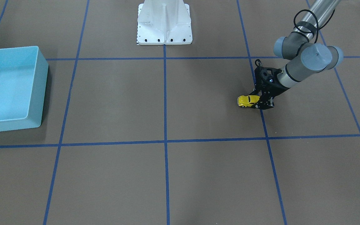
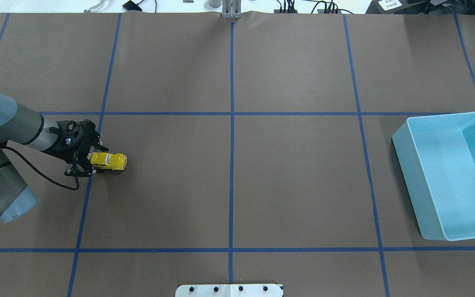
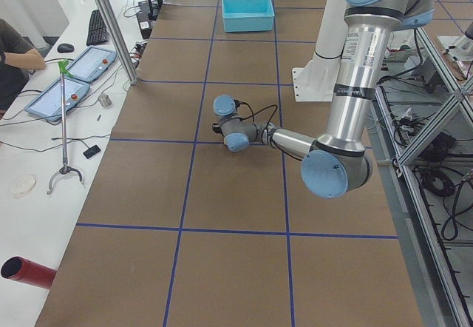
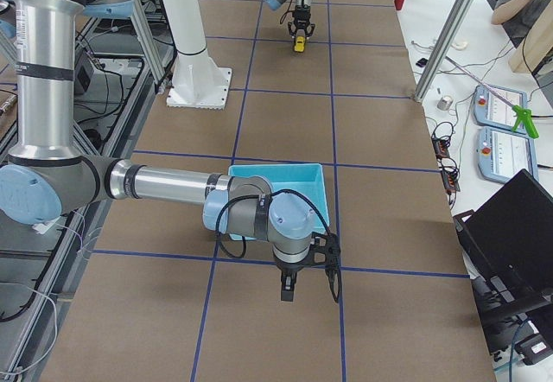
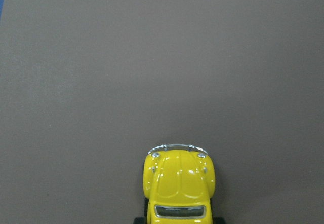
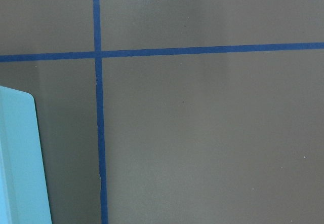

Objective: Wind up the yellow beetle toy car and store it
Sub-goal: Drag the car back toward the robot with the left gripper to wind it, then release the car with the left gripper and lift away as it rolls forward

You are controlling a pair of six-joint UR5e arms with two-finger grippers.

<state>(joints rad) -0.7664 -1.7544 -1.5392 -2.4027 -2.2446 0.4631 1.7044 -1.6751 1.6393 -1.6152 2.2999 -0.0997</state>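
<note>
The yellow beetle toy car point(image 2: 108, 161) stands on its wheels on the brown table, on the robot's left side; it also shows in the front view point(image 1: 247, 100). My left gripper point(image 2: 92, 161) reaches in low from behind and its fingers are opening around the car's rear. In the left wrist view the car's hood and silvery bumper point(image 5: 178, 176) point away from the camera; dark fingertips show at the bottom edge there. The light blue bin point(image 2: 406, 173) is empty, far off on the right. My right gripper point(image 4: 311, 296) hangs above the table beside the bin; I cannot tell if it is open or shut.
The white robot base plate point(image 1: 164, 22) sits at the table's middle edge. Blue tape lines point(image 2: 231, 165) form a grid on the brown cover. The bin's corner point(image 6: 20, 158) shows at the left of the right wrist view. Operators' desks with tablets point(image 3: 66, 83) stand beyond the far edge.
</note>
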